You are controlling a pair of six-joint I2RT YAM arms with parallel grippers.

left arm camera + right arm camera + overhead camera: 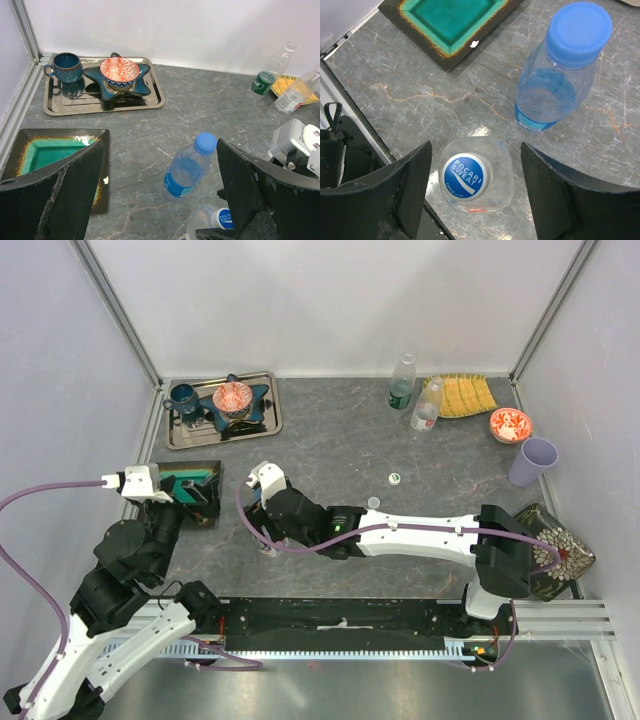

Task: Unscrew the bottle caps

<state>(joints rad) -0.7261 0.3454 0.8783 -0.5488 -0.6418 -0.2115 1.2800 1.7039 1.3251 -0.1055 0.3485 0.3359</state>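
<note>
A blue-tinted bottle [560, 75] with a blue cap stands upright on the grey table, also in the left wrist view [190, 167]. Beside it stands a clear bottle with a blue-white "Pocari Sweat" cap [467, 176]. My right gripper [475, 187] is open and straddles this bottle from above, fingers apart from it. My left gripper [155, 200] is open and empty, facing both bottles. The right wrist [268, 525] hides both bottles in the top view. A greenish bottle [402, 382] and a plain clear bottle [427, 406] stand at the back right. Two loose caps [395, 477] lie mid-table.
A black plate with a teal centre [195, 495] lies under my left gripper. A steel tray [265, 425] holds a blue mug and a star dish with a red bowl. A yellow plate [465, 395], red bowl [510, 424], lilac cup [533, 461] and dark floral plate [565, 545] are at right.
</note>
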